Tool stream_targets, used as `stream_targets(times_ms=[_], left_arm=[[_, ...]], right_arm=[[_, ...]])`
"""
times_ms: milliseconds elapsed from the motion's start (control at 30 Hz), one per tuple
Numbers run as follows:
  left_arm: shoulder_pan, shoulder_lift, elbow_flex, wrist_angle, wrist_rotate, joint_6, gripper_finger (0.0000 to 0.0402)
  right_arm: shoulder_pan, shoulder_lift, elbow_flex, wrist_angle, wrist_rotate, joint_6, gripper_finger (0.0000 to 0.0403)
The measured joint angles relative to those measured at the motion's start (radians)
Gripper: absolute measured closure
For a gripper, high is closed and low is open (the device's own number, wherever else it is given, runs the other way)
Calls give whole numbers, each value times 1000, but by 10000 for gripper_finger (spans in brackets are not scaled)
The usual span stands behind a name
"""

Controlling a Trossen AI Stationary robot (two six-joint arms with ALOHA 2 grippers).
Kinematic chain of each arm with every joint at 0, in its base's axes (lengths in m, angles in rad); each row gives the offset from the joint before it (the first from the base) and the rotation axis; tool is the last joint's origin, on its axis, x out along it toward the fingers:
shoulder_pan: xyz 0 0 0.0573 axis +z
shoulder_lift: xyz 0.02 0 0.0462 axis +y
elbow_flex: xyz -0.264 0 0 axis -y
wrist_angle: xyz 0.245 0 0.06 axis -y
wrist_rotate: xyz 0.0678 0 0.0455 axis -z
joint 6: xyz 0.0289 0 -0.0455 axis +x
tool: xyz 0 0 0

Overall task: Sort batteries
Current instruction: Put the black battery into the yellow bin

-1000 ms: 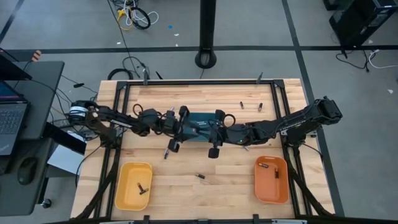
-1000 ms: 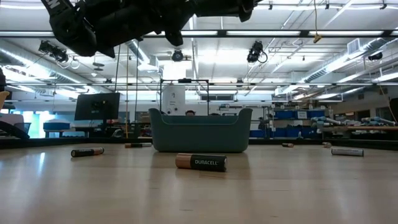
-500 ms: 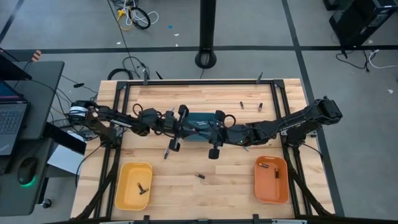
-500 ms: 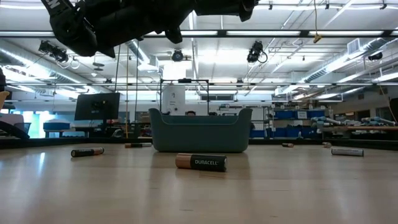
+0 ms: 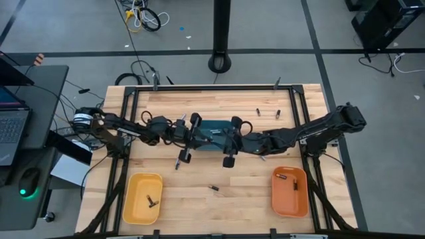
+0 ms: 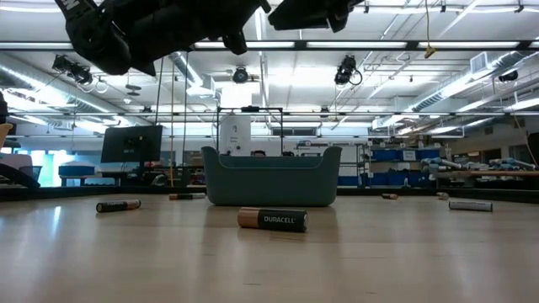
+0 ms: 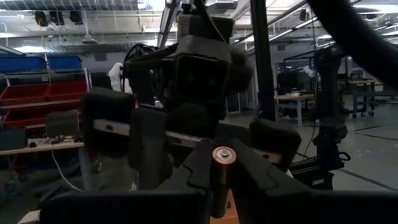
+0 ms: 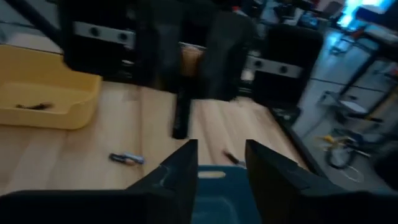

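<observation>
Both grippers meet above the teal bin [image 5: 214,127] at the table's middle. My left gripper [image 7: 222,180], reaching in from the left, is shut on a battery [image 7: 222,163] with a copper-coloured end. My right gripper [image 8: 221,163] faces it from the right, open with nothing between its fingers; it hangs over the bin [image 8: 211,202]. In the right wrist view the held battery [image 8: 182,112] shows as a dark rod with a copper-toned top. Loose batteries lie on the table: one near the front [image 6: 271,220], two at the far right [image 5: 257,109] [image 5: 278,113]. My left gripper pinches the battery's dark body [image 7: 217,186] between its two fingers [image 7: 194,177]. The dark end [image 7: 224,155] sticks out beyond them. The fingers come roughly level from the table's left. The battery is lifted clear, above the bin.
A yellow tray [image 5: 143,198] at the near left and an orange tray [image 5: 290,191] at the near right each hold batteries. More cells lie at the left [image 6: 118,204] and right [image 6: 470,204] of the low view. The black frame [image 5: 212,88] borders the table.
In the low view the two grippers' dark shapes, joined a moment ago, now stand apart with a gap between them: my right gripper has opened its fingers. My left gripper and the battery stay over the bin.
</observation>
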State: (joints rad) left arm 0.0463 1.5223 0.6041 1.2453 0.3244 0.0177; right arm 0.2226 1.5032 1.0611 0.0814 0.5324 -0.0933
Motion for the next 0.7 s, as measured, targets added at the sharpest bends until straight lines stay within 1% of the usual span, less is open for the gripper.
stream_targets(times_ms=[167,267,333,400,500,600,667,700], left_arm=[[5,-38,0,-44,12,6,360],[19,-97,0,-150,32,18,360],[28,-160,1,-276,32,32,360],[34,-223,21,-448,30,56,360],[32,-306,76,-763,19,114,360],[5,-352,146,-1054,-63,174,360],[-16,-355,202,-1232,-117,197,360],[-25,-355,226,-1332,-128,205,360]], right_arm=[[19,-23,0,-65,76,10,222],[30,-29,0,-115,81,30,211],[31,-29,0,-163,81,50,209],[29,-27,-18,-180,81,80,210],[16,-25,-63,-189,81,118,215],[3,-24,-116,-169,80,158,222],[-2,-24,-150,-143,80,188,225],[-4,-24,-170,-120,80,195,226]])
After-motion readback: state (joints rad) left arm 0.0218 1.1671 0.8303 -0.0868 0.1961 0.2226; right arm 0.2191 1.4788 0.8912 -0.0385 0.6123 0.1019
